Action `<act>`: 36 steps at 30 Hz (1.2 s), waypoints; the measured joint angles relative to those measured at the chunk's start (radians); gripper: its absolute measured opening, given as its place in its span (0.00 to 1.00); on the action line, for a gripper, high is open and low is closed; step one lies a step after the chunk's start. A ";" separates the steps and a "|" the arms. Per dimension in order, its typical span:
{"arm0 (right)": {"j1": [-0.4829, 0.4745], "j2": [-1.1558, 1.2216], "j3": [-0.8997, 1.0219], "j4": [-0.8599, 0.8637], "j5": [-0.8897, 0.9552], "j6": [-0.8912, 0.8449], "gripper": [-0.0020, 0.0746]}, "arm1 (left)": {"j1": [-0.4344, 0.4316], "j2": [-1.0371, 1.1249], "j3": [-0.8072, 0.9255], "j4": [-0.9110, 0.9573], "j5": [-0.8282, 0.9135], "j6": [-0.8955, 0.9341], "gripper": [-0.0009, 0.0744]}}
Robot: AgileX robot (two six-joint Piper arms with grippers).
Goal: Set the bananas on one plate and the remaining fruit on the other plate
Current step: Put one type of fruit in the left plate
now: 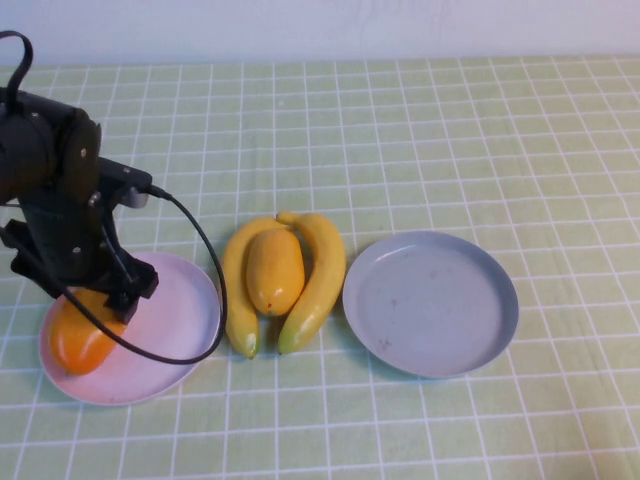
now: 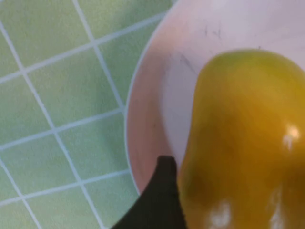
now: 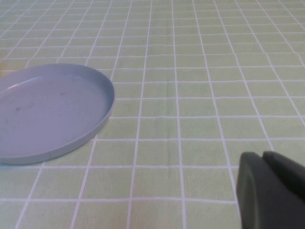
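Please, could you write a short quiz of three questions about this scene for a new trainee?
1. True or false: the grey-blue plate holds a banana.
2. Which fruit lies on the pink plate? A) a banana B) the deep orange mango C) nothing
3. Fill in: the yellow-orange mango lies on the cloth between the two ___.

Key
1. False; the plate holds nothing.
2. B; the left gripper is down over it.
3. bananas. The right gripper is held up, well away from the grey-blue plate.

A round grey-blue shallow plate (image 3: 50,110) sits on green checked cloth (image 3: 205,95); the right gripper's dark fingertip (image 3: 269,191) shows well away from it.
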 joint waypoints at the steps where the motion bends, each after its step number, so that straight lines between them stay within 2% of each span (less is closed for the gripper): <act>1: 0.000 0.000 0.000 0.000 0.000 0.000 0.01 | 0.002 0.000 0.000 0.002 -0.004 -0.013 0.86; 3: 0.000 0.000 0.000 0.000 0.000 0.000 0.01 | 0.002 0.000 0.000 0.011 -0.004 -0.035 0.89; 9: 0.000 0.000 0.000 0.000 0.000 0.000 0.01 | 0.004 0.000 -0.004 0.014 0.040 -0.091 0.90; 15: 0.000 0.000 0.000 0.000 0.000 0.000 0.01 | -0.016 -0.023 -0.116 -0.085 0.115 -0.113 0.90; 19: 0.000 0.000 0.000 0.000 0.000 0.000 0.01 | -0.096 -0.028 -0.209 -0.129 0.112 -0.125 0.90; 27: 0.000 0.000 0.000 0.000 0.000 0.000 0.01 | -0.314 0.004 -0.271 -0.158 -0.075 -0.224 0.90; 36: 0.000 0.000 0.000 0.000 0.000 0.000 0.01 | -0.336 0.159 -0.349 -0.158 -0.039 -0.321 0.90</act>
